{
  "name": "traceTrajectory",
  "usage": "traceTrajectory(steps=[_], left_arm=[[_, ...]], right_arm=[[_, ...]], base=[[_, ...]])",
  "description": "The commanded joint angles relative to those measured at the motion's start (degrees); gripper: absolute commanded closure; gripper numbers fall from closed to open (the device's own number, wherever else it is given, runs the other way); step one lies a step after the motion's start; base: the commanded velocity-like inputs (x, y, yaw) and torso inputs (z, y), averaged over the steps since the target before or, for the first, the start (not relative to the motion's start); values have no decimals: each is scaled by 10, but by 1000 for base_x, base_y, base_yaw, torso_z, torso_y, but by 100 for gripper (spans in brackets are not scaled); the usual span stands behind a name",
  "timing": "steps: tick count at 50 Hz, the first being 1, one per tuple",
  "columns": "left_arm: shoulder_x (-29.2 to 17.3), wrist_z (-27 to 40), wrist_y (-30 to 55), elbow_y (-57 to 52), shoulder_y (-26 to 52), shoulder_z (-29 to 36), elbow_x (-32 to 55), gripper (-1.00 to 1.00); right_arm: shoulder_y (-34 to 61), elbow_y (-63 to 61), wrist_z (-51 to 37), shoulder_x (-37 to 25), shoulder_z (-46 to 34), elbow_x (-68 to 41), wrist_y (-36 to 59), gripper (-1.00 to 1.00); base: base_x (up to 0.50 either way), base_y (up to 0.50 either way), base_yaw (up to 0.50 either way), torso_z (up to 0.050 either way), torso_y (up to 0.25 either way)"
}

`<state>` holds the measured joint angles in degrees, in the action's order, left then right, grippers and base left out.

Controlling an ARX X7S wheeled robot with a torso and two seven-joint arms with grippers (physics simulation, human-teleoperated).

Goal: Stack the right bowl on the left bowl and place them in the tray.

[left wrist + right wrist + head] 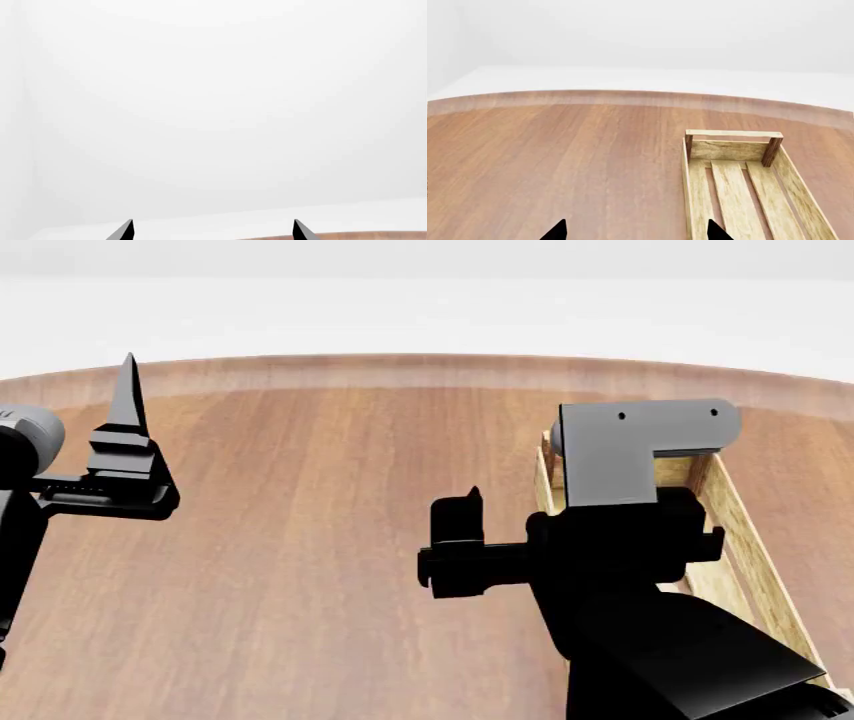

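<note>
No bowl shows in any view. The tray (734,134), a light-wood crate with a slatted bottom, lies on the wooden table and looks empty where it shows. In the head view the tray (750,535) is at the right, largely hidden behind my right arm. My right gripper (636,229) is open and empty above the table, just left of the tray's near end; it also shows in the head view (462,512). My left gripper (213,228) is open and empty and faces the white wall. In the head view the left gripper (128,400) is raised at the far left, pointing up.
The round brown wooden table (294,560) fills the head view, with its curved far edge (400,362) against a white floor and wall. The table edge also shows in the left wrist view (373,235).
</note>
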<state>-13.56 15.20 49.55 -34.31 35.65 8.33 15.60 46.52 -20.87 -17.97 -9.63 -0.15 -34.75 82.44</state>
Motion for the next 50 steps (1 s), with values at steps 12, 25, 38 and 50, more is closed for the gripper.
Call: traceTrajectory(steps=[12,25,38,50], left_arm=[[-4,4,-3,7,1,0,6,-100],[-6,8,-2,2,0,0,10,-100],[-11,9,-5,4,-3,-5,14,-100],[-15,14,1,-4,-2,-10,19,-100]], right_arm=[[-16,84,-242,-61,23,-328,73,-100],[-75,100,-379,-110,14,-507,61,-100],[-134,66,-496,-152,1,-648,40,-100],[-207,36,-510,-177,-2,-676,17,-100]], base=[[0,0,0,0,0],[0,0,0,0,0],[0,0,0,0,0],[0,0,0,0,0]])
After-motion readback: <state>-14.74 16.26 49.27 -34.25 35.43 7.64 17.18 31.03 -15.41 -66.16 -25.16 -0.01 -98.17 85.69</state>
